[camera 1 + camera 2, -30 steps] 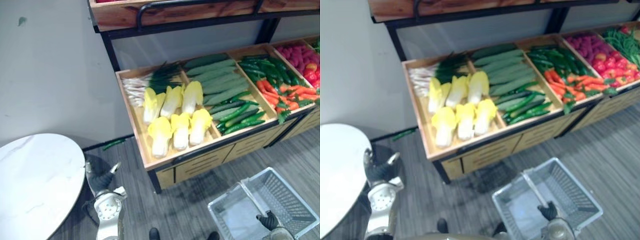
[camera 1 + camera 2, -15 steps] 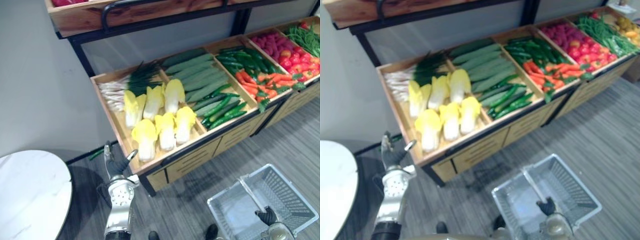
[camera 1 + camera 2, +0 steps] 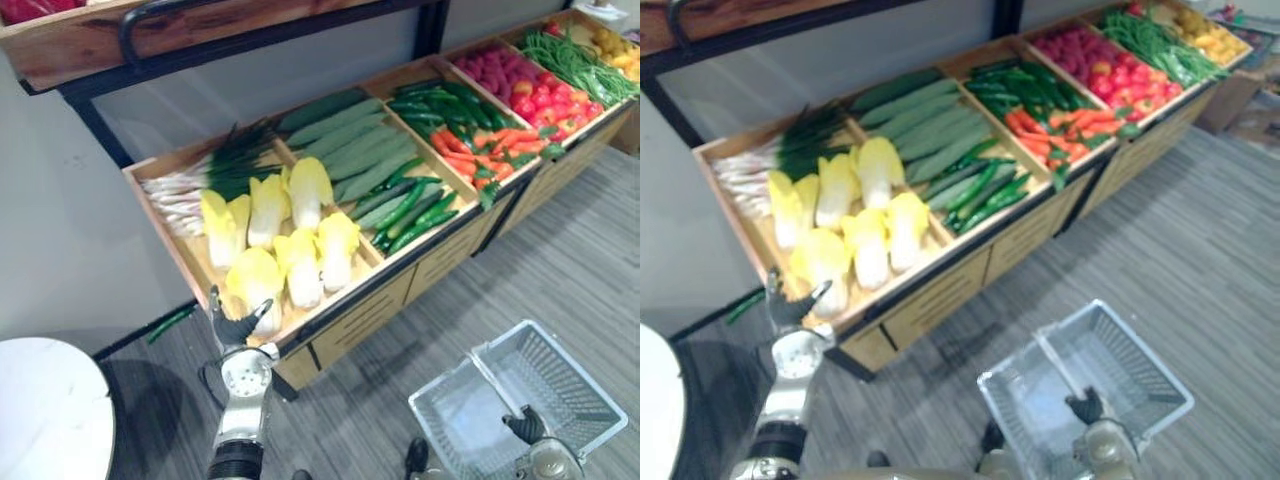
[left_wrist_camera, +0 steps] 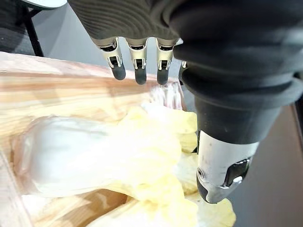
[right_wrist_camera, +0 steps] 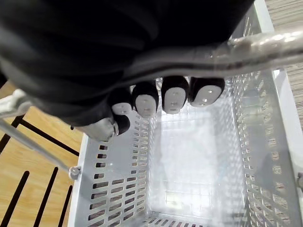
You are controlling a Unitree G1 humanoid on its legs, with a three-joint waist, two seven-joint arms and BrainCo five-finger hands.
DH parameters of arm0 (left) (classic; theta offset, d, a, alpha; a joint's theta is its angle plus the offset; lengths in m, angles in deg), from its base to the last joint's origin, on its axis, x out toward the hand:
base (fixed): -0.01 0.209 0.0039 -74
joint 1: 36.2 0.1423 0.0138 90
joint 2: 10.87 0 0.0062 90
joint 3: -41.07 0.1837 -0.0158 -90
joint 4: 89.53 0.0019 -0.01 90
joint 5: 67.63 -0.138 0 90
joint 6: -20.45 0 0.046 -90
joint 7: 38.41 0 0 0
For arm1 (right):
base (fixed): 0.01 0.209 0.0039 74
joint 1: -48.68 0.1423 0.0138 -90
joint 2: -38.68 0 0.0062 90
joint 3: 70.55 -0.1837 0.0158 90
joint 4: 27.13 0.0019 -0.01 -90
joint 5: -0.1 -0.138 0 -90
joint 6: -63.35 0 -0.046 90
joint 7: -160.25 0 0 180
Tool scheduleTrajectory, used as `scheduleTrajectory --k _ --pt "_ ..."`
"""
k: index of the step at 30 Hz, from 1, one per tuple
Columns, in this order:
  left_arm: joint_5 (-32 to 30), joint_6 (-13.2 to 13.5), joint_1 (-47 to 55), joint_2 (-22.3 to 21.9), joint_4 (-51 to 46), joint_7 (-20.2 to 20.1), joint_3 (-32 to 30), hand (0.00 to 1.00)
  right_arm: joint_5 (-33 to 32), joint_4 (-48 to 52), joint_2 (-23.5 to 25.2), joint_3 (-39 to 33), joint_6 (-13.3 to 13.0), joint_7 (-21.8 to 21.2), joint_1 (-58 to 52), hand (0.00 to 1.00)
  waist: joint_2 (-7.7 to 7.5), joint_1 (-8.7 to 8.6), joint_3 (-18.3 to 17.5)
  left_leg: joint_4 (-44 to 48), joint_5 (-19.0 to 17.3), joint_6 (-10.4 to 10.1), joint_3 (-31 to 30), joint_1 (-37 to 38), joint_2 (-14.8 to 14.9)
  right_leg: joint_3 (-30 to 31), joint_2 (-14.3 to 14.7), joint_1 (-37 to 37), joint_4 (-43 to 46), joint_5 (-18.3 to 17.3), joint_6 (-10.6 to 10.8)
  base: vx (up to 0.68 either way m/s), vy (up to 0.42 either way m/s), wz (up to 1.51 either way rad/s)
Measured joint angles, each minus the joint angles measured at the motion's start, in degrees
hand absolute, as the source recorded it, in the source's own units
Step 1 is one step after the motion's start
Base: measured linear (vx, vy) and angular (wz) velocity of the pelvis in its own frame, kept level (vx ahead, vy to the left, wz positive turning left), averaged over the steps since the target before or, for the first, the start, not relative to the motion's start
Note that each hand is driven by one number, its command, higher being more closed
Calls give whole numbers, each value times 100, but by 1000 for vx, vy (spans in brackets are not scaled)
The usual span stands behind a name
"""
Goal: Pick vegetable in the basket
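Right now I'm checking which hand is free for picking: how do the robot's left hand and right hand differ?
The left hand has straight, open fingers and holds nothing; the right hand curls its fingers round the basket handle. The left hand is up at the vegetable bin beside a napa cabbage; the right hand hangs low over the floor, carrying the empty basket. Both wear dark ribbed covers.

From where I stand, no lettering, label or number is readable on the wooden stand or the basket.
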Motion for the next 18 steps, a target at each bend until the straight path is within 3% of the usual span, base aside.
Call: scheduleTrajectory --k 12,18 --pt "49 -116 -311 2 581 293 -204 0 3 -2 24 53 20 114 -8 100 -22 -35 31 10 -96 -62 168 43 23 170 66 -51 -51 1 -1 36 -24 -9" --pt "45 -152 -385 5 845 424 -369 0 4 -2 45 161 8 203 20 100 -25 -133 40 11 -124 -81 178 46 26 236 81 -88 -51 2 -2 25 -31 -6"
